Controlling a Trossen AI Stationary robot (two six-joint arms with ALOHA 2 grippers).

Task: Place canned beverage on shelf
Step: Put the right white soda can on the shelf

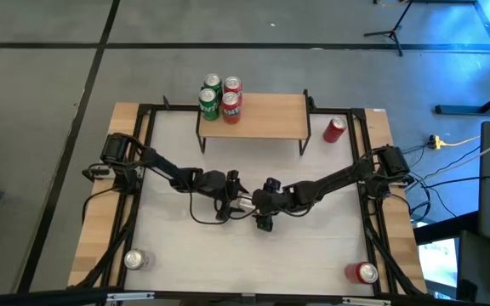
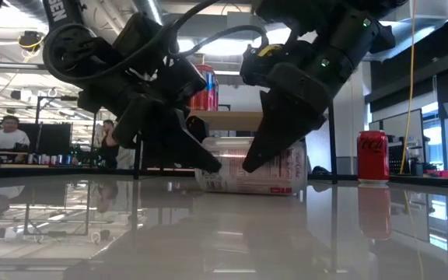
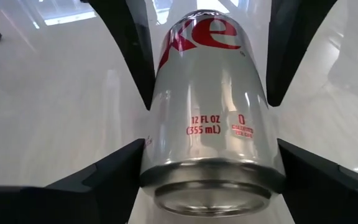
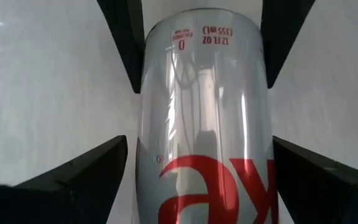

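Note:
A silver Diet Coke can (image 1: 247, 202) lies on its side at the middle of the table, its bottom end toward the table's left; it also shows in the low view (image 2: 263, 175). My left gripper (image 1: 233, 199) is closing on the can near its bottom end. My right gripper (image 1: 262, 206) is open, and its fingers stand on either side of the can's top half (image 4: 204, 155) with a thin gap. The shelf (image 1: 266, 117), a light-wood board on black legs, stands at the far middle with several cans (image 1: 221, 95) upright on its left end. My left gripper is about to pinch the can's round wall just above its bottom rim (image 3: 166, 155) between its two fingers (image 3: 110, 177). The fingers slant down from the table's left and lie across the can. The can lies on its side on the table.
A red can (image 1: 336, 128) stands on the table right of the shelf. A silver can (image 1: 133, 259) sits at the near left corner and a red one (image 1: 364, 272) at the near right. The black frame (image 1: 147, 127) runs along the table's sides.

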